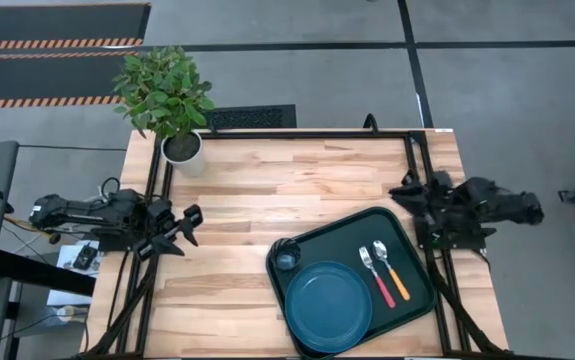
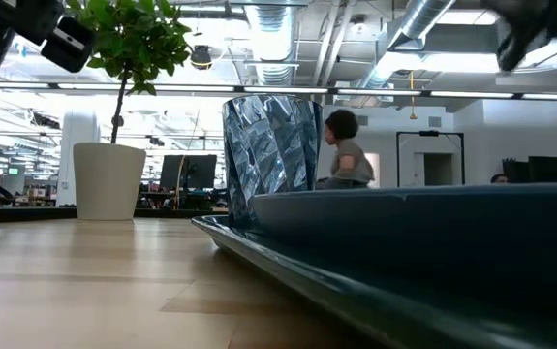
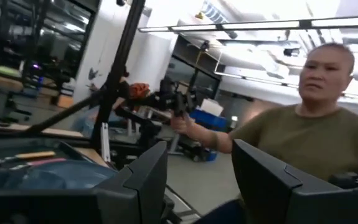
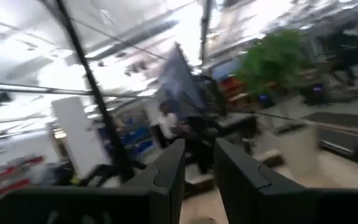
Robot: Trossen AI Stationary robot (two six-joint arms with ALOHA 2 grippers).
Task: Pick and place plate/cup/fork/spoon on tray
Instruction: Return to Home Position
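All four pieces sit in the tray [image 1: 342,245], so the job looks done and only parking the arms is left.

Risks, as I judge them:
- The right tool [image 4: 198,149] hangs just off the tray's far right corner, fingers a narrow gap apart w/ nothing btwn them. If that arm swings low while folding away it could clip the tray edge and shift everything.
- The cup [image 1: 287,259] is upright and tall for its base. A knock to the tray would prob. tip it first.
- A person [image 3: 303,130] stands close beyond the tabletop [image 1: 267,190], arm stretched toward the frame, so maybe within an arm's sweep.

The left tool [image 1: 189,228] is well clear of the tray's left side, fingers spread, empty.

Tray contents:
- Cup in the far left corner.
- Plate [image 1: 328,305] fills the near left part, right by the cup; can't tell if they touch.
- Fork [image 1: 379,280] and spoon [image 1: 393,270] lie side by side in the right part, fork nearer the plate.

The plant pot [image 1: 182,150] is well away from the tray.
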